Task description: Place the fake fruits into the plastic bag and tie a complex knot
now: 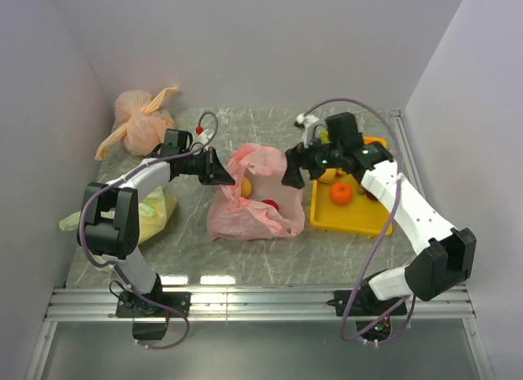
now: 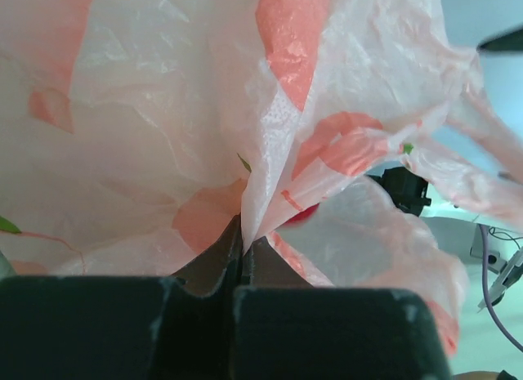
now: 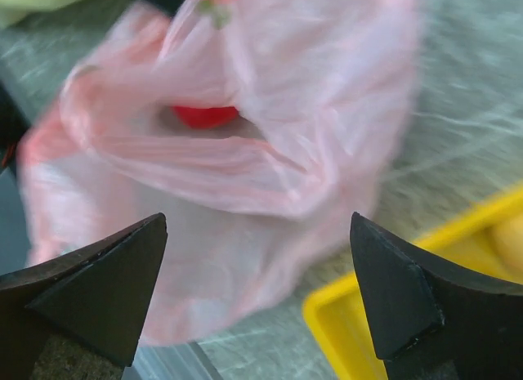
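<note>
Left background: orange-peach tied bag (image 1: 143,122) at the far left corner; yellow-green bag (image 1: 155,212) beside the left arm's elbow.
Left arm pose: the upper link rises from the base at the near edge, the elbow is folded at the left, and the white forearm reaches right, roughly level, towards the centre.
Left gripper (image 1: 219,169) (image 2: 243,241): clenched, with its jaws pressed together on a fold of the plastic bag's left rim.
Plastic bag (image 1: 253,212) (image 2: 163,110) (image 3: 270,176): on the table centre between the two grippers, mouth open and facing up; blurred in the right wrist view.
Bag contents: red fruit (image 1: 270,205) (image 3: 204,116) and a yellow-orange fruit (image 1: 245,186).
Right gripper (image 1: 292,174) (image 3: 257,225): released, jaws spread wide, just beside the bag's right rim and holding nothing.
Right arm pose: the elbow is low at the right edge; the forearm angles back and left above the tray, with the wrist pointing left.
Yellow tray (image 1: 359,221) (image 3: 343,315): just right of the bag, holding an orange fruit (image 1: 341,194).
</note>
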Available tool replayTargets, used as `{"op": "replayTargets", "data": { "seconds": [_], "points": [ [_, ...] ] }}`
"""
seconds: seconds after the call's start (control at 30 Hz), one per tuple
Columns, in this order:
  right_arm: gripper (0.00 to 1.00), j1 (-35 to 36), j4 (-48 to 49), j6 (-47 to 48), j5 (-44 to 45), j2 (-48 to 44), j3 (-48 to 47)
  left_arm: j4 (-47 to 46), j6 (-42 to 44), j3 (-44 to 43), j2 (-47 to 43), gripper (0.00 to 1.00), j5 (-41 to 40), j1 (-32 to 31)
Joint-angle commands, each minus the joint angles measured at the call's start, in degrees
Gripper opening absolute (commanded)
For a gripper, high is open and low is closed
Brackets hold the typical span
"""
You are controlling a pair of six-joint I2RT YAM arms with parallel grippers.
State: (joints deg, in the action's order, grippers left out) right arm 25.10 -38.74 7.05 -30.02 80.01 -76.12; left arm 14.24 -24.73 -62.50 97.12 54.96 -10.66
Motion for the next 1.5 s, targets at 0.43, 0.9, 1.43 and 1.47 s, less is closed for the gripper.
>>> {"op": "replayTargets", "data": {
  "seconds": [0.43,0.9,1.43,1.47],
  "points": [
    [0.97,-18.7,1.8,7.6,24.4,2.3,13.5,-0.3,1.4,-2.2,1.1,0.01,3.7,0.5],
    [0.85,-19.6,2.3,2.9,25.1,18.2,8.5,0.8,2.2,-2.4,1.2,0.00,3.1,0.6],
    [0.48,-9.0,-12.6,12.4,-7.2,-6.0,5.8,-5.3,-6.8,-1.5,0.3,0.01,4.6,0.5],
    [0.47,-7.7,-12.8,12.4,-7.9,-5.6,5.4,-5.3,-6.9,-1.5,0.3,0.01,4.7,0.5]
  ]
}}
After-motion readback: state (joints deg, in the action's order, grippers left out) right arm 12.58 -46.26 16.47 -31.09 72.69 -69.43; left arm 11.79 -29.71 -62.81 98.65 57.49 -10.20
